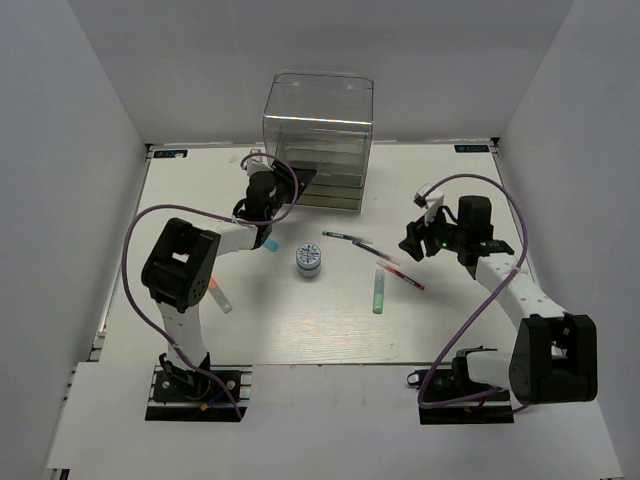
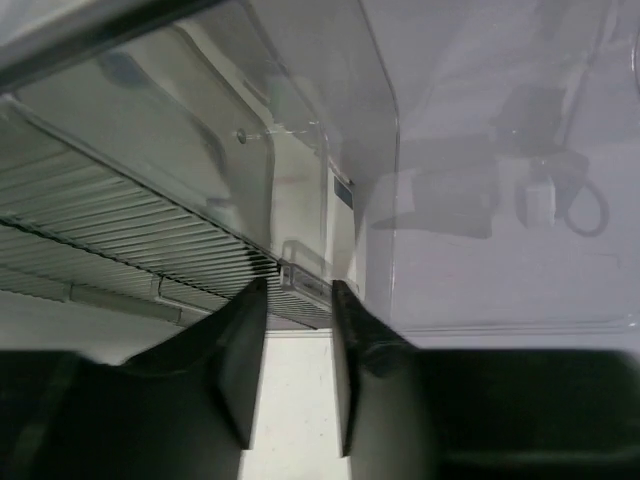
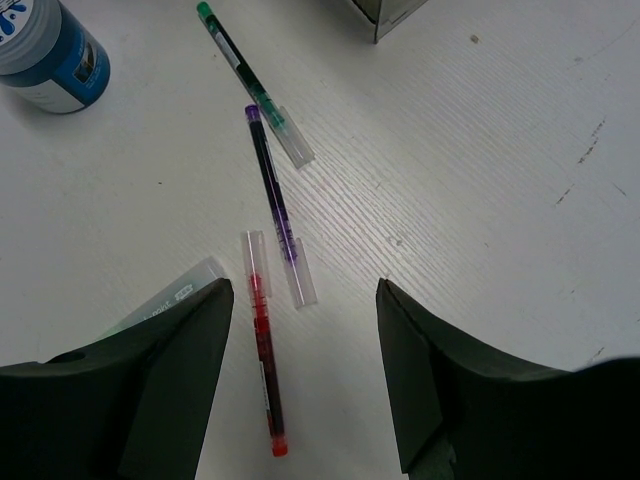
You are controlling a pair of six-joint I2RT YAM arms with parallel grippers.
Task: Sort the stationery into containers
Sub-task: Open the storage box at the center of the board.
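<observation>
The clear box unit [image 1: 318, 125] with grey drawers stands at the back of the table. My left gripper [image 1: 272, 176] is at its lower left front. In the left wrist view its jaws [image 2: 300, 288] stand slightly apart on either side of a small drawer handle [image 2: 303, 281]. My right gripper [image 1: 411, 243] hovers open and empty over the table [image 3: 305, 380]. A red pen [image 3: 262, 360] lies well below its fingers. A purple pen [image 3: 272, 195] and a green-tipped pen [image 3: 240, 65] lie beyond. The green marker [image 1: 378, 293] and the blue-white pot [image 1: 309, 261] are nearby.
A white marker with a blue cap [image 1: 270, 243] lies by the left forearm. One with an orange cap [image 1: 222, 300] lies near the left arm's elbow. White walls enclose the table on three sides. A corner of the box shows in the right wrist view [image 3: 385, 15].
</observation>
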